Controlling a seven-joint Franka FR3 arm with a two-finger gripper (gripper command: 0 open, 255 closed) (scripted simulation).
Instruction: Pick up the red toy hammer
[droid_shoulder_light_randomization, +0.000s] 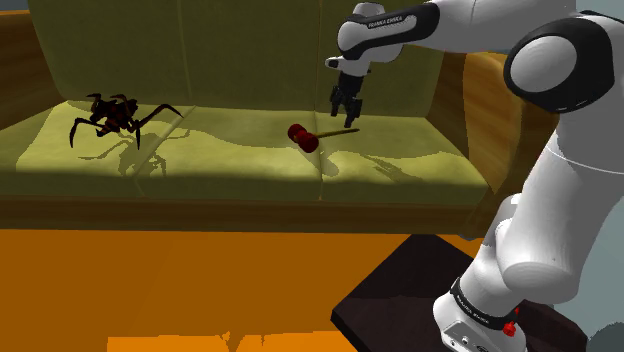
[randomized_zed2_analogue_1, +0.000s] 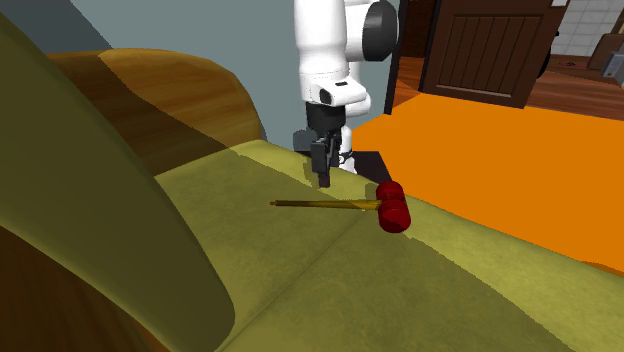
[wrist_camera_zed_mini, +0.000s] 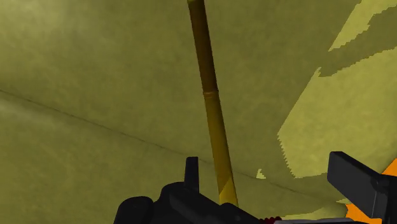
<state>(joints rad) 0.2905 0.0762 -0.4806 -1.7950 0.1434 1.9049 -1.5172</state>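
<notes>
The toy hammer (droid_shoulder_light_randomization: 304, 137) lies flat on an olive sofa seat (droid_shoulder_light_randomization: 220, 160). It has a dark red head (randomized_zed2_analogue_1: 392, 207) and a thin yellow-brown handle (randomized_zed2_analogue_1: 320, 204). My black gripper (droid_shoulder_light_randomization: 345, 108) hangs just above the handle's middle, pointing down, also seen in the second exterior view (randomized_zed2_analogue_1: 322, 178). In the wrist view the handle (wrist_camera_zed_mini: 210, 108) runs between the fingers of the gripper (wrist_camera_zed_mini: 264, 164), much closer to one finger (wrist_camera_zed_mini: 191, 167) than to the other (wrist_camera_zed_mini: 351, 181). The fingers stand apart and open, holding nothing.
A dark spider toy (droid_shoulder_light_randomization: 112, 115) sits on the seat at the shoulder view's left. The sofa back (droid_shoulder_light_randomization: 200, 50) rises behind the hammer, and a wooden armrest (droid_shoulder_light_randomization: 482, 90) stands near the arm. An orange floor (randomized_zed2_analogue_1: 520, 150) and my stand (droid_shoulder_light_randomization: 400, 300) lie in front.
</notes>
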